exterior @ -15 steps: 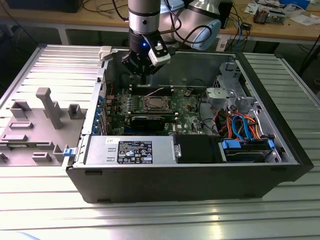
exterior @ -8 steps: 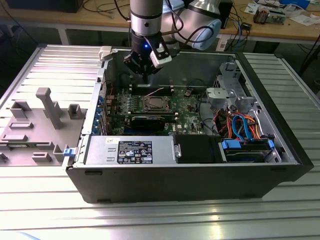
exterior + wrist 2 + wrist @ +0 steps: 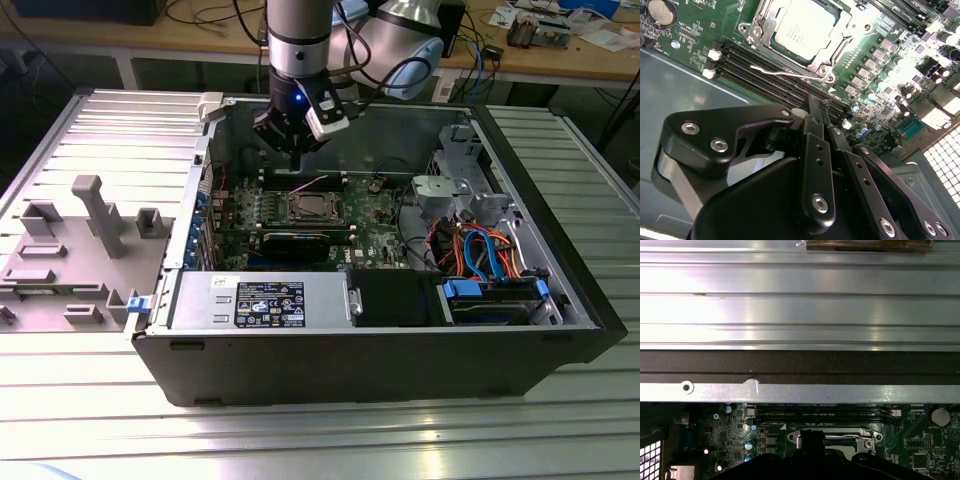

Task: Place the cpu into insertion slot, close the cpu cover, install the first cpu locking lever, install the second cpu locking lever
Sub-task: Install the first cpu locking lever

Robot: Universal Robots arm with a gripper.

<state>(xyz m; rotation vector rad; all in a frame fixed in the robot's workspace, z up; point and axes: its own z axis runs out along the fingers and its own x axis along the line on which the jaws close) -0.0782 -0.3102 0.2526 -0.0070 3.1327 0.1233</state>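
1. The gripper (image 3: 824, 117) hangs over the green motherboard (image 3: 890, 45), above the black memory slots (image 3: 765, 82) next to the socket. Its two black fingers are pressed together and hold nothing.
2. The cpu (image 3: 802, 27) already sits in the insertion slot (image 3: 306, 208). Its top is flat, square and dull silver.
3. The cpu cover (image 3: 771, 22) looks shut. It is a thin, shiny metal frame around the chip.
4. One thin silver locking lever (image 3: 777, 73) slants up from the socket's corner, just ahead of the fingertips. I think the lever step is in hand. This lever is not hooked down yet.
5. The next move needs care: the wire is thin, smooth and springy, so the closed fingers must push it squarely.
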